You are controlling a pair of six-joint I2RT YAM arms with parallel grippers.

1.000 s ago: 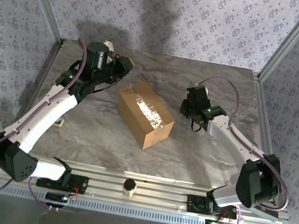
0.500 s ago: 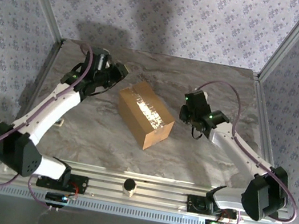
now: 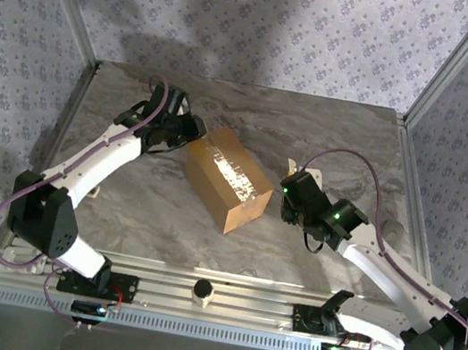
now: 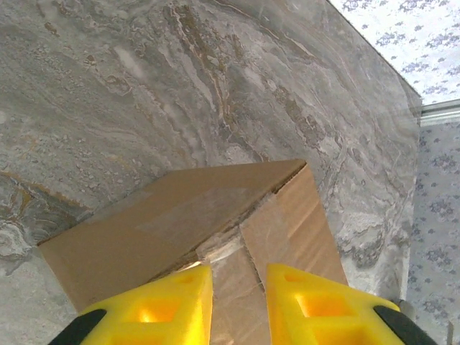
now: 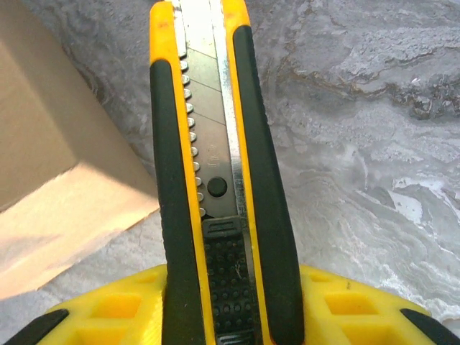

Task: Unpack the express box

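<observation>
Top external view: the express box (image 3: 226, 181) is seen lying at an angle in the middle of the marble-patterned table (image 3: 331, 138), closed, with its taped seam (image 3: 232, 173) uppermost and running along its length. The left gripper (image 3: 190, 127) is poised at the box's far left corner. From the left wrist view, its yellow fingers (image 4: 154, 309) are seen narrowly parted over the end of the seam, with nothing between them. The right gripper (image 3: 289, 187) is set just beside the box's right end and is clamped on a yellow and black utility knife (image 5: 215, 180). Whether the blade tip is out cannot be told. The step in hand is judged to be slitting the tape. It would be done best if the box were first pinned down at its corner by the left fingers, so that it is not pushed across the table. The blade should then be entered at the seam's end, kept shallow so the contents are spared, and drawn straight along the seam.
</observation>
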